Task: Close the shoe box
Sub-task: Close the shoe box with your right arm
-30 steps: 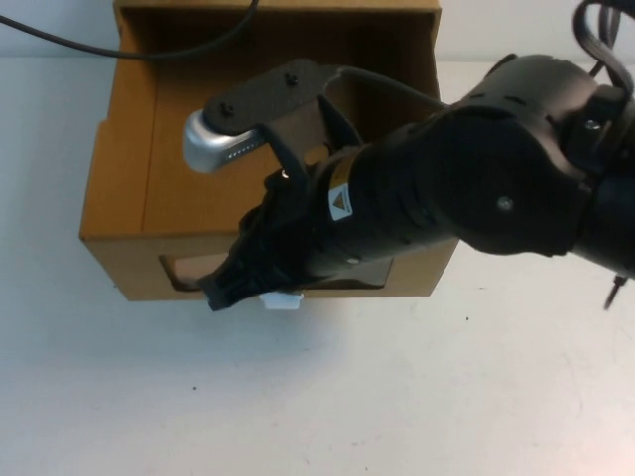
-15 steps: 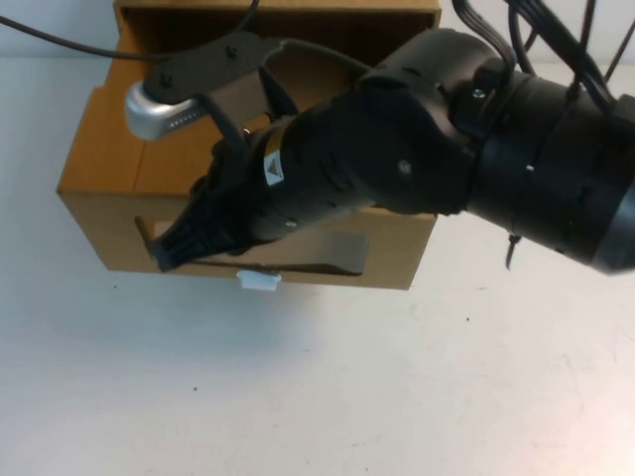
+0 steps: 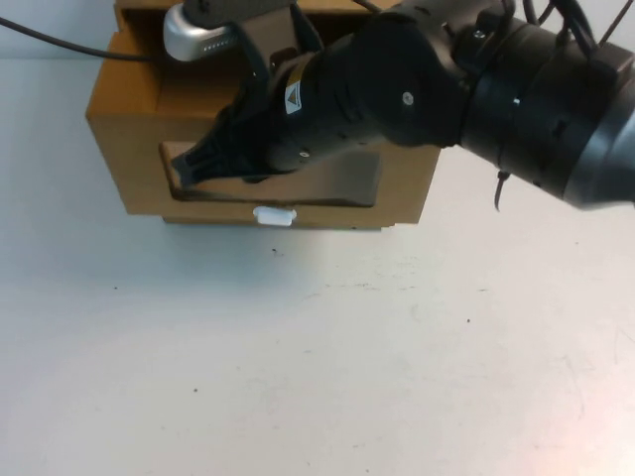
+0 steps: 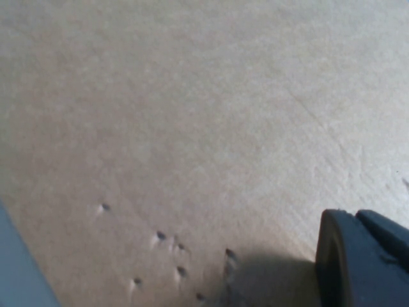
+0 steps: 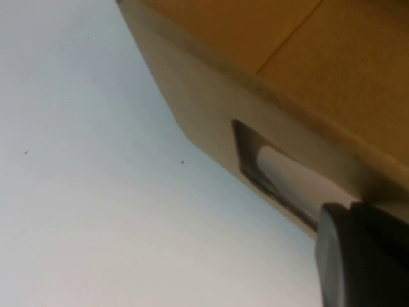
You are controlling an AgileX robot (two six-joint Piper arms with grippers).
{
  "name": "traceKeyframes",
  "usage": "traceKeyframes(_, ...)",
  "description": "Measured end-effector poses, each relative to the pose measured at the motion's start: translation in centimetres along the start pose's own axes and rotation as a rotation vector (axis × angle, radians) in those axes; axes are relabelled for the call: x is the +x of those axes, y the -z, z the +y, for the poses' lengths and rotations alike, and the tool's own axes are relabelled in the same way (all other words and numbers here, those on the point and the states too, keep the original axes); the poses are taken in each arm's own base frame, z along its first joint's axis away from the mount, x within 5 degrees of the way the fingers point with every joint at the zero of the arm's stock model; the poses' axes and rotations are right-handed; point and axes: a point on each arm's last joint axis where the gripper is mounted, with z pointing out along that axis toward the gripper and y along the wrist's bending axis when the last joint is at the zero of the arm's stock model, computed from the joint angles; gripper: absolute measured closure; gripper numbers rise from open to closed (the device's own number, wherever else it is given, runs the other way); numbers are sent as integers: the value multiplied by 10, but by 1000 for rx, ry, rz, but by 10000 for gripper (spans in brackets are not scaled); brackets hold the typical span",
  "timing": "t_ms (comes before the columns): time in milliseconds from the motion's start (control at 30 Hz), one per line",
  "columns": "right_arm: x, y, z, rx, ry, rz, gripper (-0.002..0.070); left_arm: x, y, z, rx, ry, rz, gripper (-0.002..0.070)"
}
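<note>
Currently right gripper (image 3: 189, 169) presses the shoe box (image 3: 129, 139) front at 11 o'clock, finger state indiscernible; left gripper (image 4: 358, 256) is at the box, likewise indiscernible.

Brown cardboard shoe box (image 3: 134, 159), windowed front w/ white tab below, at table's far edge.

Right arm (image 3: 417, 99) is covering the shoe box (image 3: 129, 149) window; right pincer (image 3: 189, 169) jaw state is staying unreadable.
</note>
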Motion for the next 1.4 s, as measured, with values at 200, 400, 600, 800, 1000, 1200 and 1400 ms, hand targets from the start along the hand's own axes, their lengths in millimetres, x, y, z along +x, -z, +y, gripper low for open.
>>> traceKeyframes(200,-5,-11,-7,12,-11,-26,687,0,0,0,0,0,0,680)
traceKeyframes(400,-5,-6,-4,-26,18,39,687,0,0,0,0,0,0,680)
traceKeyframes(600,-4,18,0,-70,54,123,687,0,0,0,0,0,0,680)
traceKeyframes(800,-9,40,-19,4,57,113,687,0,0,0,0,0,0,680)
traceKeyframes(1000,-9,43,-47,62,10,120,687,0,0,0,1,0,2,680)
traceKeyframes(1200,-13,42,-60,80,-16,63,687,0,0,0,1,0,2,680)
traceKeyframes(1400,-14,31,-69,65,-67,39,687,0,0,0,2,0,3,680)
